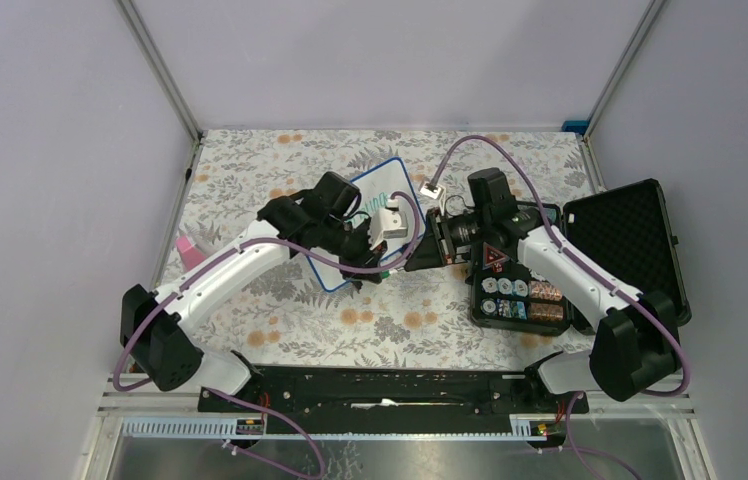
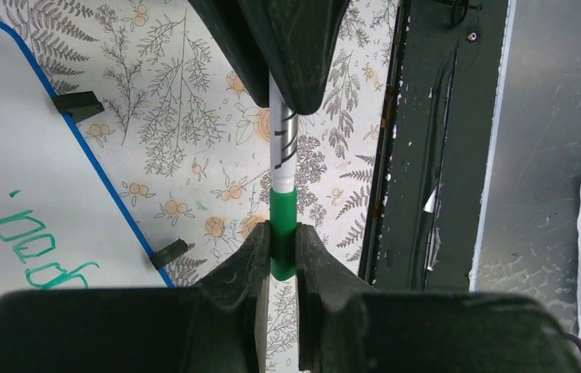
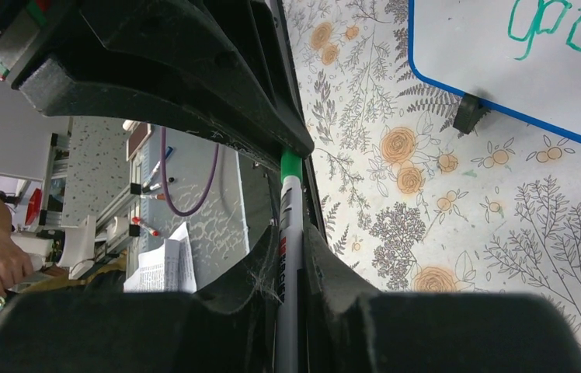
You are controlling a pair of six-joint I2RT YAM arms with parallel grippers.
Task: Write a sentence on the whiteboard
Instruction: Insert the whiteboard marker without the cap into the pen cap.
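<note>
Left tool [image 2: 281,233]: clenched on the green cap [image 2: 283,206] end of the marker [image 2: 282,148].

Right tool [image 3: 291,247]: clenched on the white barrel [image 3: 290,221] of the same pen, nose to nose with the left one.

I read this as a two-handed cap job. One tool pins the cap and the other pins the barrel, so the two parts can be pushed or pulled along the pen's own axis without it twisting loose.

The pen hangs above the flowered surface [image 2: 194,116], just beside the whiteboard's edge and not over it. My guess is that this keeps the tip away from the writing.

Whiteboard [image 1: 386,180]: lies skewed on the surface, mid-table, partly hidden under my left arm. Its black feet [image 2: 78,105] poke out past the blue frame [image 2: 78,132].

Sentence [image 3: 559,27]: green, on the board. I can make out "good"; the rest is cut off or covered. With words down, I judge this to be capping rather than uncapping, but I cannot be sure.

Black case [image 1: 630,235]: open at the right, well apart from the board.
</note>
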